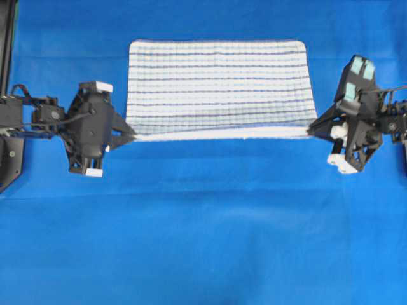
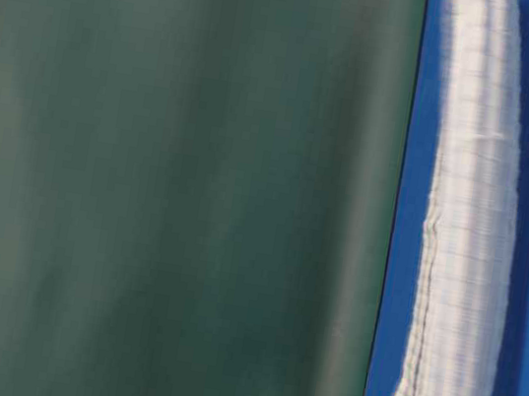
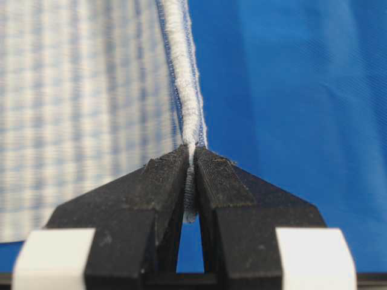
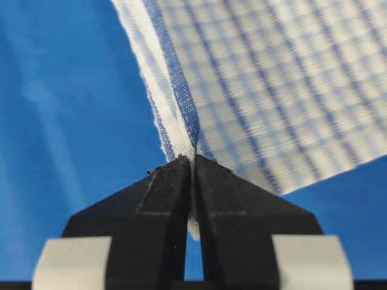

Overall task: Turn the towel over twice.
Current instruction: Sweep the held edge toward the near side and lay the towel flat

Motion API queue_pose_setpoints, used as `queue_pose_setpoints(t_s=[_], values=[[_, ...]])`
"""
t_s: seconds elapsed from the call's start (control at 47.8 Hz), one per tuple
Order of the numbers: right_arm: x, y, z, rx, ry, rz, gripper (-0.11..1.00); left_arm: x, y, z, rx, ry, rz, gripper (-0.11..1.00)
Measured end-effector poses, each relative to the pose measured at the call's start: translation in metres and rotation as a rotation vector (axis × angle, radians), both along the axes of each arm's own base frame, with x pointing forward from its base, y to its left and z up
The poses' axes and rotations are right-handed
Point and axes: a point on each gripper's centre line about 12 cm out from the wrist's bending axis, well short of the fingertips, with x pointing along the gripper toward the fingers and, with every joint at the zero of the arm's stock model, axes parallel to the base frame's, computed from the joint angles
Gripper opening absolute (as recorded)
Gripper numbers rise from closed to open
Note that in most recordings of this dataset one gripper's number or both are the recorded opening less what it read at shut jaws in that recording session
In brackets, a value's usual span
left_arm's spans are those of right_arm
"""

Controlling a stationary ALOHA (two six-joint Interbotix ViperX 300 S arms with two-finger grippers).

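The towel (image 1: 216,86), white with thin blue stripes, is stretched between my two grippers above the blue cloth, its near edge lifted and taut. My left gripper (image 1: 131,136) is shut on the towel's near left corner; the hem (image 3: 188,90) runs straight out from between its fingers (image 3: 166,181). My right gripper (image 1: 311,131) is shut on the near right corner, where the striped towel (image 4: 278,90) fans away from the closed tips. From table level the towel (image 2: 463,268) stands as a raised white band.
A large plain blue cloth (image 1: 203,235) covers the table on all sides of the towel. A dark frame post (image 1: 7,44) stands at the far left. A dull green wall (image 2: 167,183) backs the table.
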Motion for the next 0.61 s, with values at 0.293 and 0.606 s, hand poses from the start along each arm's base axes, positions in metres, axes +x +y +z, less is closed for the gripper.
queue_pose_setpoints(t_s=[0.293,0.606], values=[[0.008,0.031,-0.020,0.053,0.062,0.070,0.04,0.002,-0.025,-0.010,-0.144,0.046,0.036,0.04],[0.012,0.042,-0.024,0.061,0.078,0.097,0.04,0.001,-0.038,-0.018,-0.157,0.080,0.005,0.04]])
